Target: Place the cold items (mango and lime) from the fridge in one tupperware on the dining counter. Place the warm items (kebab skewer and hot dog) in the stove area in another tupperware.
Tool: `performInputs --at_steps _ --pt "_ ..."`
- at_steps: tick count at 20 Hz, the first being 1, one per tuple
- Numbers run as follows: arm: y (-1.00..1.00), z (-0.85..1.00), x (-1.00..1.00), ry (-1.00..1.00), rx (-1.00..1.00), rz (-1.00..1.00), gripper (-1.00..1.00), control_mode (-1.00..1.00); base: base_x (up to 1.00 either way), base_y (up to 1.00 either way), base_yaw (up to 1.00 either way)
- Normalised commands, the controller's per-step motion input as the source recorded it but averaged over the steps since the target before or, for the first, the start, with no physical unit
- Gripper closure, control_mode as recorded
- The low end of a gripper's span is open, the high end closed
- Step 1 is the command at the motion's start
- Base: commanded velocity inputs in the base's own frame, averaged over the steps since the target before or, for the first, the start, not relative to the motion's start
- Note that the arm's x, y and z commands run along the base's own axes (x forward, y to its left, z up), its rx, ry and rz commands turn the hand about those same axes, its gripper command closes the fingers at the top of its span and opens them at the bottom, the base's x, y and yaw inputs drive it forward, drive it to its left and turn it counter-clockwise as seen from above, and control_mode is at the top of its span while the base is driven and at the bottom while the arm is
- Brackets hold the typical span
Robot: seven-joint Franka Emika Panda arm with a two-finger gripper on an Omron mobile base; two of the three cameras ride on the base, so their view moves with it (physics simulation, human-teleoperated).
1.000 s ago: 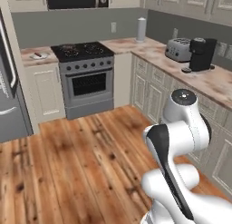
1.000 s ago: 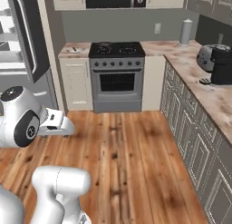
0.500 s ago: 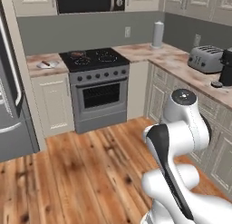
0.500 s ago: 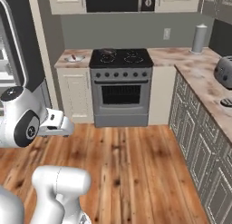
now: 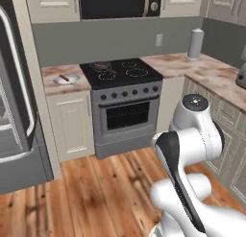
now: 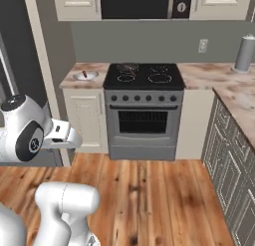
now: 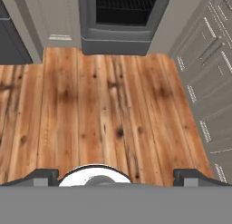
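We face the stove area [image 5: 120, 73] at 12 o'clock | a small item lies in a pale dish [image 5: 65, 79] on the counter at its 9 o'clock, another on the cooktop's rear-left burner [image 6: 128, 67], likely our warm items | gripper [image 7: 116, 175] spread wide, empty, aimed at floor while we approach | fridge [image 5: 17, 106] at 9 o'clock.

No legible text, labels, brands or numbers anywhere; oven knobs [image 6: 143, 98] and microwave panel [image 6: 181, 2] too small to read.
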Motion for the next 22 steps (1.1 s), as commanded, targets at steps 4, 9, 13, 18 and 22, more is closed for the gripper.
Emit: performInputs --at_steps 4,9,13,18,22 --pt "0.00 0.00 0.00 0.00 0.00 0.00 -1.00 1.00 1.00 0.00 0.15" --pt "0.00 0.00 0.00 0.00 0.00 0.00 -1.00 1.00 1.00 0.00 0.15" --pt "0.00 0.00 0.00 0.00 0.00 0.00 -1.00 1.00 1.00 0.00 0.15" --pt "0.00 0.00 0.00 0.00 0.00 0.00 -1.00 1.00 1.00 0.00 0.11" --pt "0.00 0.00 0.00 0.00 0.00 0.00 -1.00 1.00 0.91 0.00 0.08"
